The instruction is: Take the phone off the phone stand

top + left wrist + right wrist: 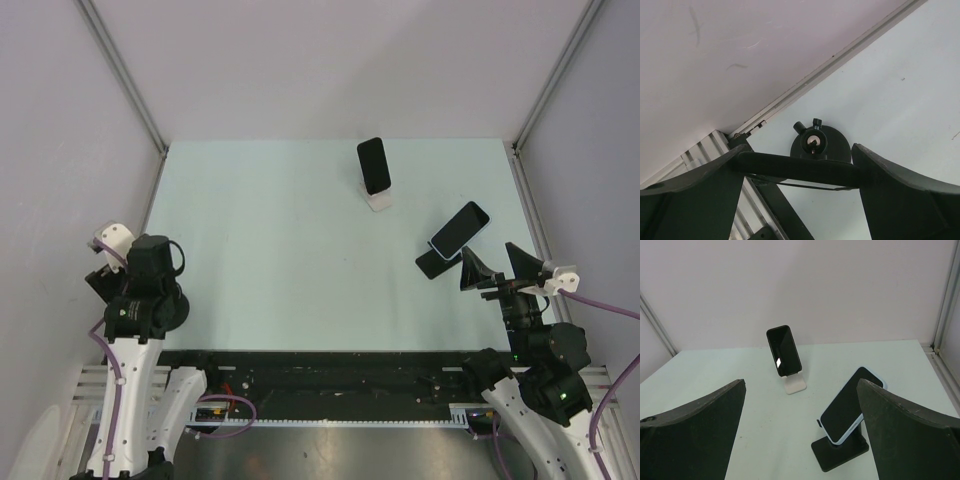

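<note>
Two phones stand on the pale table. A black phone (374, 164) (783, 350) leans upright in a white stand (379, 201) (795, 383) at the far middle. A phone in a light blue case (460, 227) (850, 406) rests tilted on a black stand (436, 264) (840, 451) at the right. My right gripper (497, 268) (801, 390) is open on the near side of that black stand, with the blue-cased phone close before its right finger and nothing held. My left gripper (801, 147) is at the far left with a black phone between its fingers, away from the other two phones.
Grey walls with aluminium frame posts (120, 75) close in the table (260, 250) on three sides. In the left wrist view a black phone crosses between the fingers, with a round black phone stand and a frame rail (805, 85) behind.
</note>
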### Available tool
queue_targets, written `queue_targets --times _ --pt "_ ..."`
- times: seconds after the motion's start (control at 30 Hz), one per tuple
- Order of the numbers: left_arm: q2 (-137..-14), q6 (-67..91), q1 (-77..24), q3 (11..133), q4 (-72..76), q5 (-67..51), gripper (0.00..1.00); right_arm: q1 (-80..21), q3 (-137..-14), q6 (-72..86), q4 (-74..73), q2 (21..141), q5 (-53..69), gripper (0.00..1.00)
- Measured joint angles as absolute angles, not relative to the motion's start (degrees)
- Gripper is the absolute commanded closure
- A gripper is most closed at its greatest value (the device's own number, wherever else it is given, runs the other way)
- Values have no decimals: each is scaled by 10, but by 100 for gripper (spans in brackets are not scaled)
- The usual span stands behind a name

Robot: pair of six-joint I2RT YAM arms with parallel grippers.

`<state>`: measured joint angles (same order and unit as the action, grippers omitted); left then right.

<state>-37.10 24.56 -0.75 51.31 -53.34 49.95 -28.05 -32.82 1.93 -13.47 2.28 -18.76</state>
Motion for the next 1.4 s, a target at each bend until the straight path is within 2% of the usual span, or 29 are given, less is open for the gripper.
queue_targets --times 0.1,0.33,0.53,1.03,1.4 --pt "-369 244 -8 513 -529 500 19 -282 -328 19 -135 23 -188 0" --pt "-362 239 -7 513 -529 486 48 -283 -328 19 -135 23 -188 0" --pt "-356 222 -6 517 -533 463 59 -283 -328 19 -135 23 -188 0" --pt "-388 190 -44 567 -540 273 59 -283 -328 17 -135 23 -188 0" --pt "-500 195 -275 594 -455 265 57 -271 -328 14 -135 23 -175 0"
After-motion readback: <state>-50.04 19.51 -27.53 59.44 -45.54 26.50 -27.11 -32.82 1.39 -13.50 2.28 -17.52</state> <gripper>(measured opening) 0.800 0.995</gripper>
